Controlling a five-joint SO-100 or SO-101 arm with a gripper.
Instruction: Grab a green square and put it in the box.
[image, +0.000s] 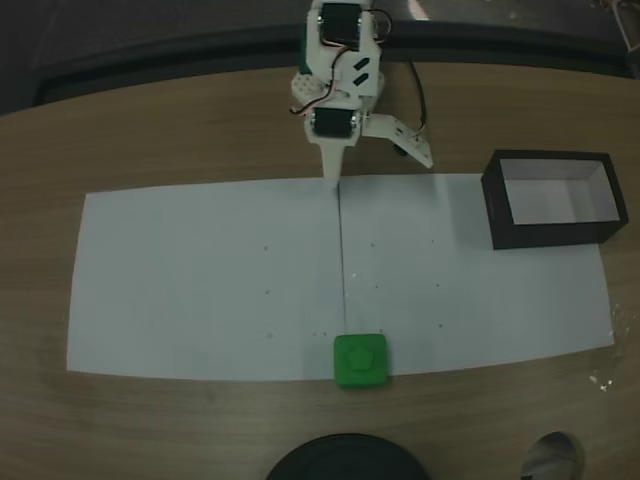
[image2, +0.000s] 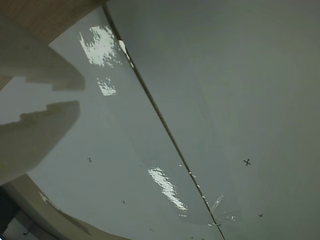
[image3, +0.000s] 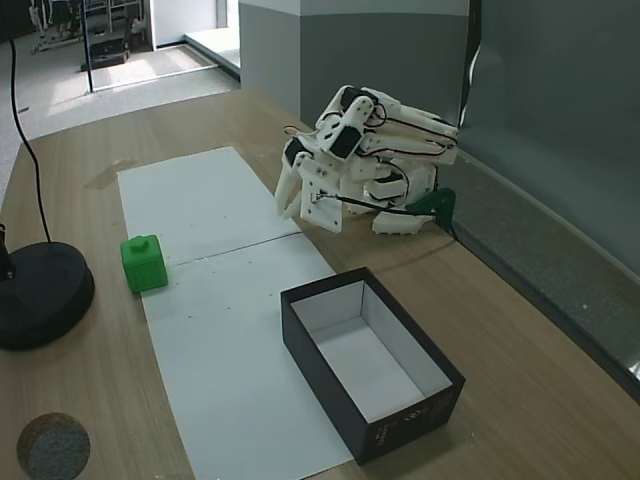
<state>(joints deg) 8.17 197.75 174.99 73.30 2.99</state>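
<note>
The green square (image: 360, 360) (image3: 144, 262) stands upright on the white paper near the table's front edge, touching nothing. The box (image: 555, 237) (image3: 320, 365), black outside and white inside, sits open and empty at the right end of the paper in a fixed view. My arm is folded back over its base, and the gripper (image: 332, 172) (image3: 285, 205) points down at the paper's far edge, well away from both. In the wrist view the gripper (image2: 80, 97) is at the left, its two white fingers (image2: 35, 135) a narrow gap apart with nothing between them.
Two white paper sheets (image: 200, 280) meet at a seam running from the gripper toward the block. A black round stand base (image3: 40, 295) (image: 345, 462) sits at the front table edge close to the block. A small round hole in the table top is nearby.
</note>
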